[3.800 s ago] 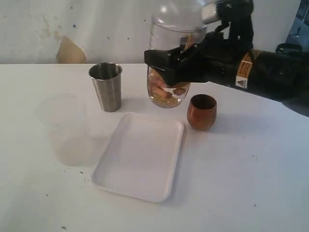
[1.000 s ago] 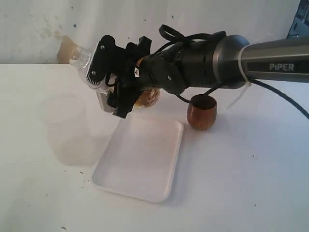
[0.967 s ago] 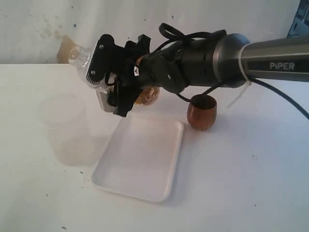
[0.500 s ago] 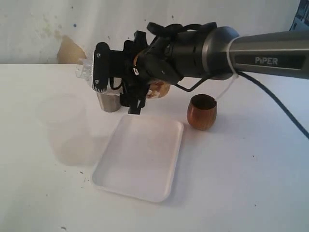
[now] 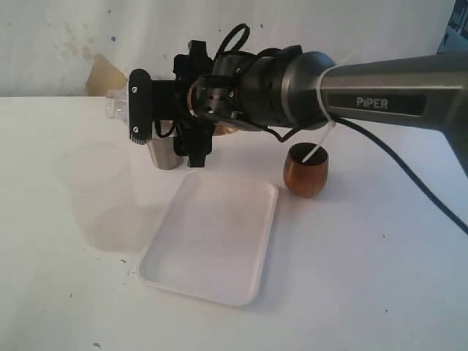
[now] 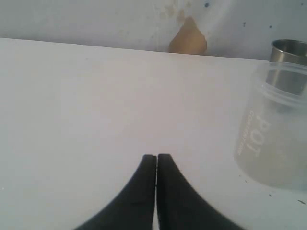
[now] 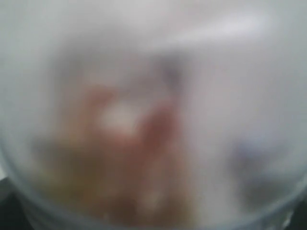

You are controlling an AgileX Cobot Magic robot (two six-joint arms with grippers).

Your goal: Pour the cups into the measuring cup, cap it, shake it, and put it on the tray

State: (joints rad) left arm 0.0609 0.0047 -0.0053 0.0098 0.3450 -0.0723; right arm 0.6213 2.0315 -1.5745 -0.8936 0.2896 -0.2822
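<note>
White tabletop (image 5: 380,278) carries everything. Right arm (image 5: 380,95), grey with black wrist, reaches in from the right across the middle. White rectangular tray (image 5: 212,241) lies flat at near centre, nothing on it. Frosted cup (image 5: 99,194) stands upright left of the tray, apart from it. Measuring cup (image 5: 117,104) is in the air beyond the tray's far edge, tipped on its side, domed lid pointing left; right hand (image 5: 164,117) is clamped around it. The right wrist view shows only a blur of brownish pieces inside. Steel tumbler (image 5: 164,153) stands upright behind the hand, mostly hidden. Brown wooden cup (image 5: 306,170) stands upright right of the tray's far corner. Left hand (image 6: 156,160) is clenched on nothing, well above bare tabletop, left of the frosted cup.
</note>
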